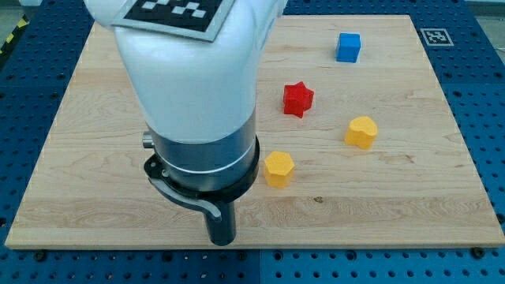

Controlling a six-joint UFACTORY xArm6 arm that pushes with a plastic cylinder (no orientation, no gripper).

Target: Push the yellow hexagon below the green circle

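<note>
Two yellow blocks lie on the wooden board [410, 197]. One yellow block [278, 168], hexagon-like, sits near the middle, just right of the arm. The other yellow block [361, 132] lies further right and a little higher; its shape is a heart. No green circle shows; the arm's white and black body [197, 102] hides much of the board's left and middle. My tip [221, 241] is near the board's bottom edge, below and to the left of the nearer yellow block, not touching it.
A red star [298, 99] lies above the nearer yellow block. A blue cube [348, 47] sits near the board's top right. A blue perforated table [481, 95] surrounds the board.
</note>
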